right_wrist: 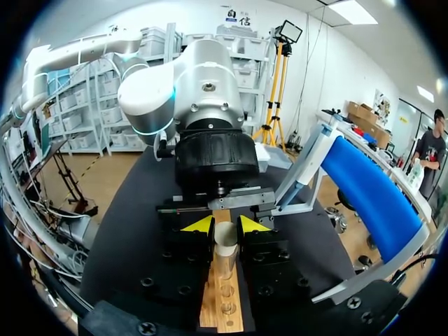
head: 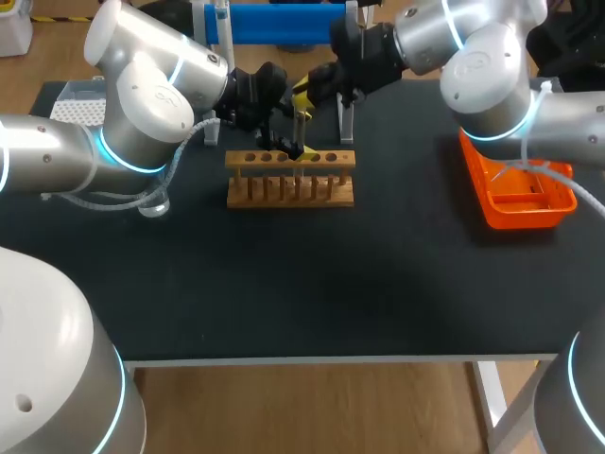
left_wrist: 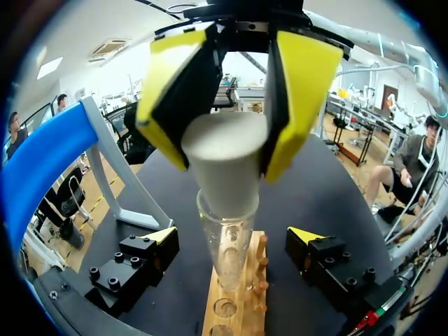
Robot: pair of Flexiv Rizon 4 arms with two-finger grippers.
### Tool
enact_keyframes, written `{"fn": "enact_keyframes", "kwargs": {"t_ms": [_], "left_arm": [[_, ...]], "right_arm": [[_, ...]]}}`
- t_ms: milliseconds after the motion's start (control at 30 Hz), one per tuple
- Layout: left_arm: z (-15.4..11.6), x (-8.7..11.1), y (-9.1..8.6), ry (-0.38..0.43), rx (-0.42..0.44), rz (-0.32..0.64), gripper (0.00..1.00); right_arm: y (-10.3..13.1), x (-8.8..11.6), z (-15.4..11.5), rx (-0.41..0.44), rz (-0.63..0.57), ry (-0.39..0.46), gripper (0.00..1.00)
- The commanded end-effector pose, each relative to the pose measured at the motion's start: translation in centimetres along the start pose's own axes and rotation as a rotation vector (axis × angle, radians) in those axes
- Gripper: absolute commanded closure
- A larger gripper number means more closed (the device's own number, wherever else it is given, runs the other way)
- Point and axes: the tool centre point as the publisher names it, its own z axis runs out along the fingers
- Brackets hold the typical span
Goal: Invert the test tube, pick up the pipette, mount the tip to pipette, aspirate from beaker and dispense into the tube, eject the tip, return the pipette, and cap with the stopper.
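Right claw (left_wrist: 225, 143) grips the stopper (left_wrist: 225, 168), plumb over the upright tube (left_wrist: 225, 245) in the rack (left_wrist: 246, 301); left claw (left_wrist: 233, 236) stands open astride it.

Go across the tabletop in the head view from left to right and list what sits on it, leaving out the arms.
White perforated box → clear beaker → wooden tube rack → orange tray.

The tabletop (head: 284, 284) is matt black, and the rack (head: 290, 180) is smooth bare wood. The test tube (left_wrist: 227, 238) is clear glass, the stopper (left_wrist: 224, 161) matt and pale, the tray (head: 515, 203) orange plastic.
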Motion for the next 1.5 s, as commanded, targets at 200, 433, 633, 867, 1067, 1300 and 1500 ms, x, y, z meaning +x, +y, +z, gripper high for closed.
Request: {"fn": "enact_keyframes", "kwargs": {"t_ms": [200,433,633,867,1067,1300,1500], "left_arm": [[0.0,-0.1,0.0,0.004,-0.002,-0.001,0.0],[0.0,-0.1,0.0,0.004,-0.002,-0.001,0.0],[0.0,-0.1,0.0,0.004,-0.002,-0.001,0.0],[0.0,-0.1,0.0,0.004,-0.002,-0.001,0.0],[0.0,-0.1,0.0,0.004,-0.002,-0.001,0.0],[0.0,-0.1,0.0,0.004,-0.002,-0.001,0.0],[0.0,-0.1,0.0,0.004,-0.002,-0.001,0.0]], "right_arm": [[-0.3,0.0,0.4,0.006,0.004,0.008,1.0],[-0.7,0.1,0.5,0.01,0.008,0.01,1.0],[-1.2,0.3,0.7,0.02,0.014,0.016,1.0],[-1.6,0.3,0.7,0.025,0.02,0.01,0.7],[-1.6,0.0,-0.3,-0.024,0.026,-0.008,0.0],[-1.2,0.1,-2.1,-0.138,0.011,-0.001,0.0],[-1.0,0.3,-3.5,-0.264,-0.009,0.026,0.0]]}}
